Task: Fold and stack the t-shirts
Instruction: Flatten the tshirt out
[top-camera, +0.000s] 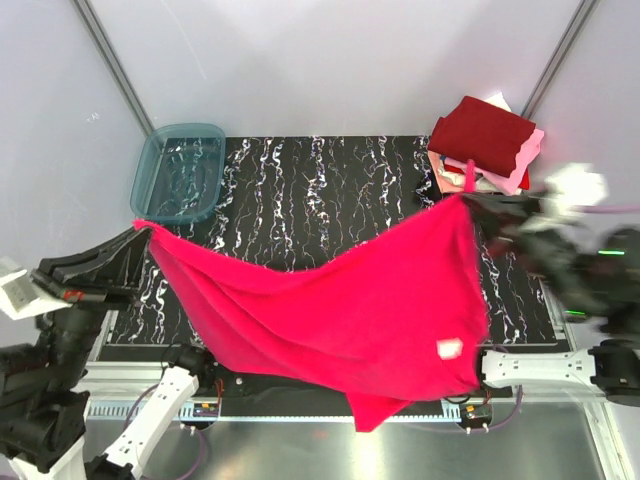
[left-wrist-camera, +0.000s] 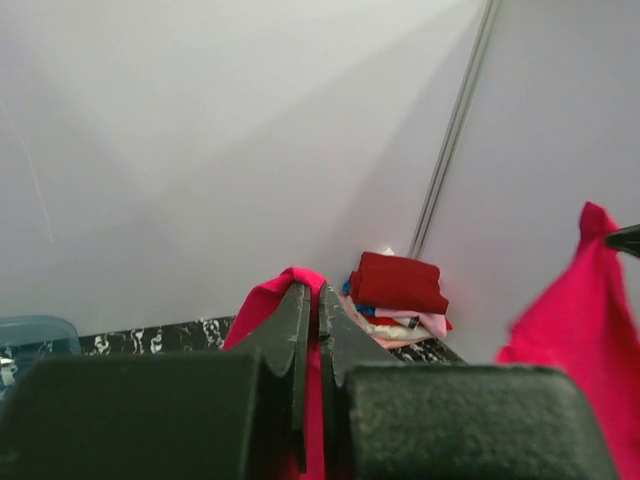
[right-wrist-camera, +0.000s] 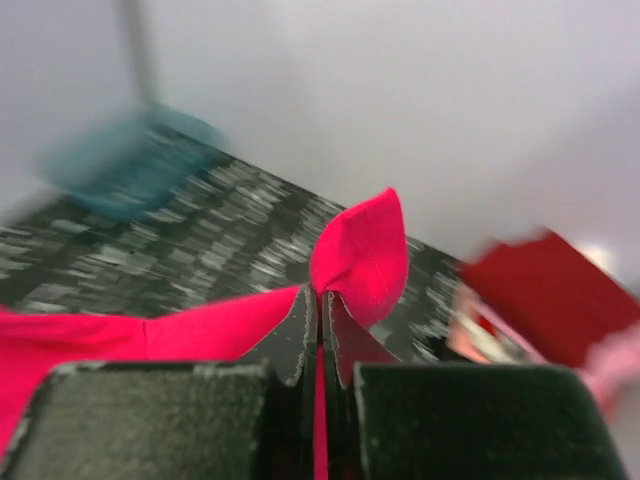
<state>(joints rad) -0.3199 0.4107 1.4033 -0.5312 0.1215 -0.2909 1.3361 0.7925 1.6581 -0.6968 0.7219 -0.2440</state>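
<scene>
A bright pinkish-red t-shirt (top-camera: 340, 300) hangs stretched in the air between both arms, sagging over the table's near edge with a white label showing. My left gripper (top-camera: 140, 226) is shut on its left corner; in the left wrist view the cloth (left-wrist-camera: 270, 300) pokes out over the closed gripper (left-wrist-camera: 315, 292). My right gripper (top-camera: 468, 197) is shut on the right corner, and its wrist view shows a fold of the pinkish-red cloth (right-wrist-camera: 365, 250) above the closed gripper (right-wrist-camera: 321, 295). A stack of folded t-shirts (top-camera: 487, 140), dark maroon on top, sits at the far right corner.
A translucent blue-grey plastic tub (top-camera: 180, 172) stands at the far left of the black marbled table (top-camera: 320, 190). Grey walls close in the back and sides. The right arm (top-camera: 570, 260) is blurred.
</scene>
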